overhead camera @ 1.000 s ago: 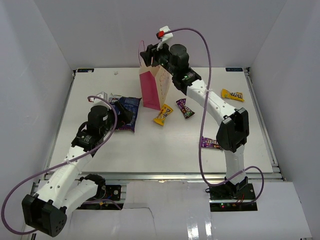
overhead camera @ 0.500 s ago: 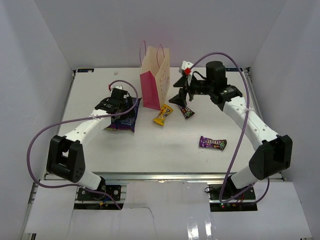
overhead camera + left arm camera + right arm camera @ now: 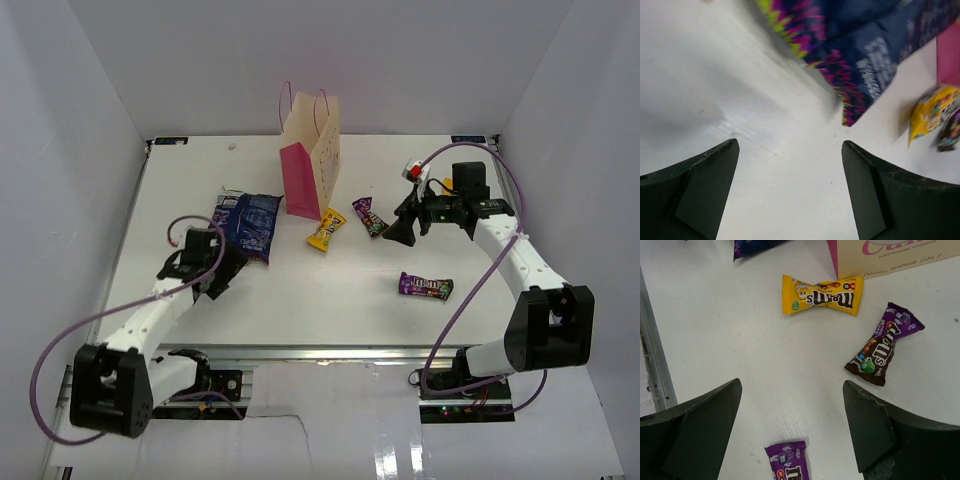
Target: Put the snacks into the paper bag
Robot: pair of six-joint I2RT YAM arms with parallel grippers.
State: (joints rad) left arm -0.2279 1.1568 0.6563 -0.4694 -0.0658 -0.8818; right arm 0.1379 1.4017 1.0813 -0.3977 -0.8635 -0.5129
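L gripper (image 3: 790, 160) wide, empty | R gripper (image 3: 790, 400) wide, empty | risk: light bag (image 3: 318, 160) tips if nudged; blue pack (image 3: 250, 222) may jam mouth

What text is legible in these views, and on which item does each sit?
"m&m's" on the yellow packet.
"m&m's" on the dark brown packet.
"Handmade Cake" on the paper bag, below large pink lettering cut off by the frame.
Unreadable: blurred white print on the blue snack bag; cut-off print on the purple packet.
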